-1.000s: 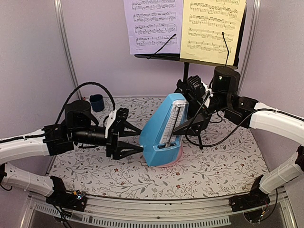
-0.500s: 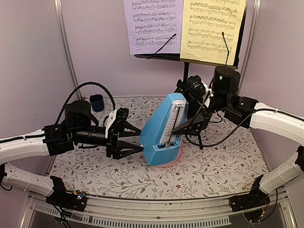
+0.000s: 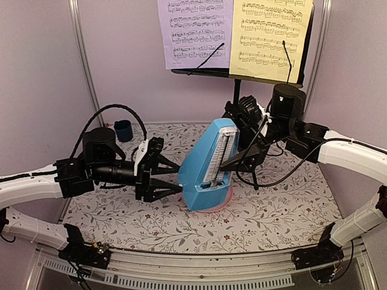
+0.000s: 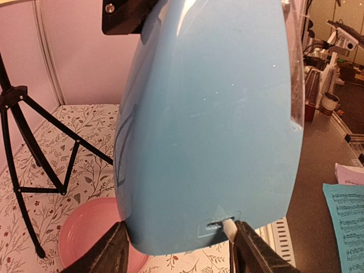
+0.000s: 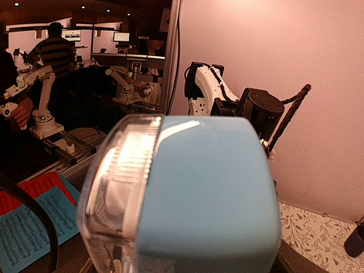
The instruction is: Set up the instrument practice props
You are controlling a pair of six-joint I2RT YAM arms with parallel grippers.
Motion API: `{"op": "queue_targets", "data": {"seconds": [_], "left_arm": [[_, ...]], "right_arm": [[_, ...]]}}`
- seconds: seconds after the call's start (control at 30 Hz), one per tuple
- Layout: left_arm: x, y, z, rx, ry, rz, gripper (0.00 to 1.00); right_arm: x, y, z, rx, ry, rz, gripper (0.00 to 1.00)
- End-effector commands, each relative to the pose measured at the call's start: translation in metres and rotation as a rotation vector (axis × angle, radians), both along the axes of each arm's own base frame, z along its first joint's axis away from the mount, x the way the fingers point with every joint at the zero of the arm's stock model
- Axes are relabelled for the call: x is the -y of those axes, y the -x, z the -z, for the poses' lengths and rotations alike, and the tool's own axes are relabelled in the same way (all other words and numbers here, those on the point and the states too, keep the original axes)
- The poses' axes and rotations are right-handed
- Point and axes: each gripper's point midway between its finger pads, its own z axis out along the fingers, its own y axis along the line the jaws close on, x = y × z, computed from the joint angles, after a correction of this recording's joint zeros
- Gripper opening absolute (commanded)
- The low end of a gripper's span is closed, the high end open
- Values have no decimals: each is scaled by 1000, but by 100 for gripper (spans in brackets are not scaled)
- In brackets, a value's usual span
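Slightly narrower than a second ago, the left jaws straddle the base of the metronome (image 3: 205,166); whether they press it I cannot tell. Right jaws appear to clasp its upper body. It hangs mid-frame, over the pink plate (image 4: 85,230), below the music stand (image 3: 242,74). Squeezing those slick, tapered sides could, I judge, pop it loose and topple it off the plate's rim.

Blue metronome (image 4: 210,125) fills the frame, base flanked by the left gripper (image 4: 179,251) fingers, overlapping a pink plate (image 4: 85,227); music stand (image 4: 34,148) legs near the worktop's walled edge
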Motion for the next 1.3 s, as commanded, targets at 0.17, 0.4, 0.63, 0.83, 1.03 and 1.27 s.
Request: {"op": "queue_targets", "data": {"seconds": [0.17, 0.4, 0.63, 0.83, 1.03, 1.27], "left_arm": [[3, 2, -7, 14, 8, 9, 62], [3, 2, -6, 12, 7, 4, 62], [3, 1, -6, 10, 8, 3, 62], [3, 1, -6, 4, 7, -2, 61], [3, 0, -5, -2, 4, -5, 61], [2, -1, -3, -7, 0, -12, 59]], "right_arm": [[12, 13, -36, 92, -109, -9, 31], [11, 13, -35, 90, -107, -9, 31], [12, 13, -36, 92, -109, -7, 31], [13, 13, -36, 93, -110, -5, 31], [13, 14, -37, 92, -111, -4, 31], [12, 14, -36, 90, -109, -5, 31]]}}
